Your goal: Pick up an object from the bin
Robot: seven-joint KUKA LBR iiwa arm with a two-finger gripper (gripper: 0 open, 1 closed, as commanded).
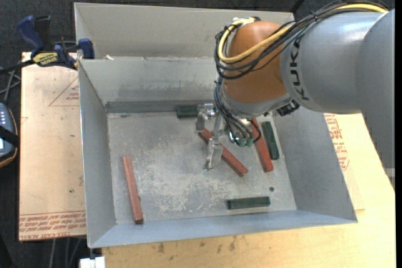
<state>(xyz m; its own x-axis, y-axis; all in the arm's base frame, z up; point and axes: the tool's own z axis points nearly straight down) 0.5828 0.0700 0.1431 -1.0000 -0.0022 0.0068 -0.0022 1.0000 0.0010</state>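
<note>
Near the front wall of the grey metal bin (176, 191), a short dark-green flat bar (248, 202) and, well apart at the left, a long red-brown wooden stick (132, 190) leave bare floor between them as open room. Mid-bin the gripper (210, 163) hangs low, its tip just beside a slanted red-brown stick (235, 163). I judge this the approach-to-grasp step, cannot tell whether the jaws are apart or together, and think the next move calls for straddling that stick squarely. Behind, a right-hand red-brown stick (266, 157), a long dark-green bar (272, 142) and a small dark-green block (186, 112) by the rear wall crowd it, so a straight lift looks safest.
</note>
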